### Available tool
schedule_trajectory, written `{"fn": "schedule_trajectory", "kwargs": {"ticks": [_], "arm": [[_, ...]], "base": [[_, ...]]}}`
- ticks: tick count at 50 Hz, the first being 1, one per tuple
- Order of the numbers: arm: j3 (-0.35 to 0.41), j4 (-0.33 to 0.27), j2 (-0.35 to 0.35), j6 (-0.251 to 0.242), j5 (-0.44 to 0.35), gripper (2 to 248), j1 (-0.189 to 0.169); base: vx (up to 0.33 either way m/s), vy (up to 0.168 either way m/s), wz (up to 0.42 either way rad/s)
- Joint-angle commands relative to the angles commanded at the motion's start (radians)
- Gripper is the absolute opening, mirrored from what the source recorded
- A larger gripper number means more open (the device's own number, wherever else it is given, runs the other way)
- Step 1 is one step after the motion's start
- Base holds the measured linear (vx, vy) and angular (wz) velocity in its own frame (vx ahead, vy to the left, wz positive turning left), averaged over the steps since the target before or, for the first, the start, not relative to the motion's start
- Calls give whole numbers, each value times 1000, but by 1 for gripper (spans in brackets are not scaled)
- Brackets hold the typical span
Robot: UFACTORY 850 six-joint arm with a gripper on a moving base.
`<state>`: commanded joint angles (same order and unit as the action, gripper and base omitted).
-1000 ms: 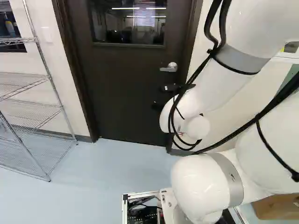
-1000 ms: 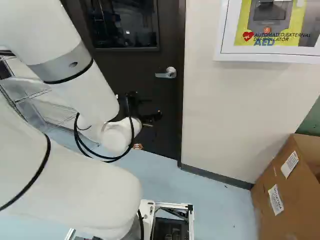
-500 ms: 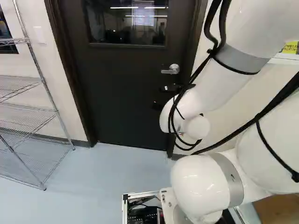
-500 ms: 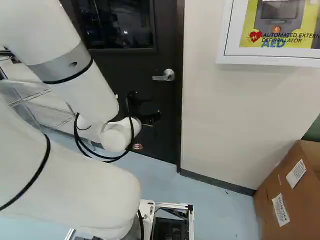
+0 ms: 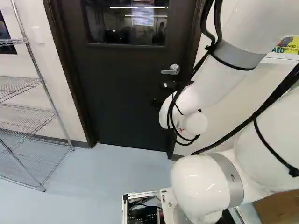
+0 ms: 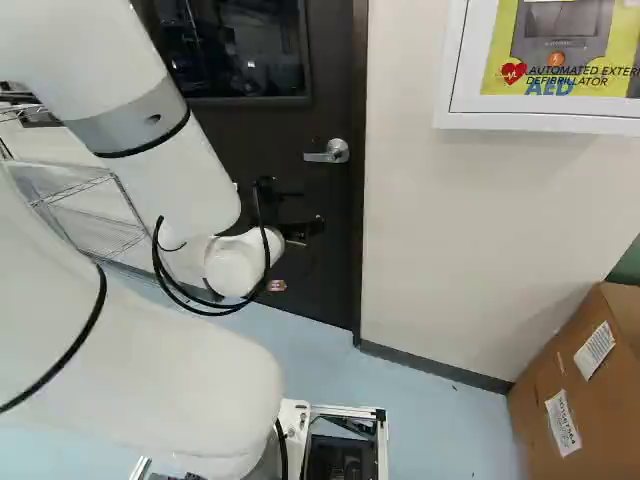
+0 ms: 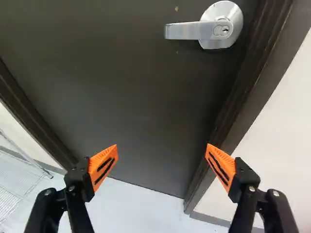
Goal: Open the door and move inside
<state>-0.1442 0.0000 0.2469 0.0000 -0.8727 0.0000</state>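
Reaching toward the door, the end effector [image 7: 162, 151] has its orange pads [image 7: 221, 166] spread wide, nothing between them: fully released, gripping nothing. Up and to the right of it, farther off, is the lever handle [image 7: 187, 30], silver, sitting level, its free end pointing left from the round plate [image 7: 233, 24]. It's on the right side of the door, and in the right base view the end effector hangs lower than it. No contact, no hold on it!

Beyond the pads, the dark door [image 5: 121, 98] looks shut, filling its frame [image 5: 70, 79], with a window [image 5: 126, 23] set in the upper part. So the score: arm [image 5: 224, 77] extended and facing the door, but handle unturned, door unopened, nobody through. It's early going, I'd judge. Left to do: raise the end effector to the lever, press it down, work the door open, then drive the base inside. Which way it swings, I can't tell from here.

Wider out, a wire shelf [image 5: 38, 111] stands near the door's left side; to the right, a white defibrillator cabinet [image 6: 452, 65] is on the wall [image 6: 450, 230], and a cardboard box [image 6: 545, 375] sits on the floor [image 5: 107, 172] at the near right.
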Motion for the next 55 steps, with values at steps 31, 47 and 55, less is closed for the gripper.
{"fn": "schedule_trajectory", "kwargs": {"ticks": [31, 47, 55], "arm": [[-146, 0, -76, 0, 0, 247, 0], [-190, 0, -81, 0, 0, 247, 0], [-211, 0, -83, 0, 0, 247, 0]], "base": [[0, 0, 0], [0, 0, 0], [0, 0, 0]]}}
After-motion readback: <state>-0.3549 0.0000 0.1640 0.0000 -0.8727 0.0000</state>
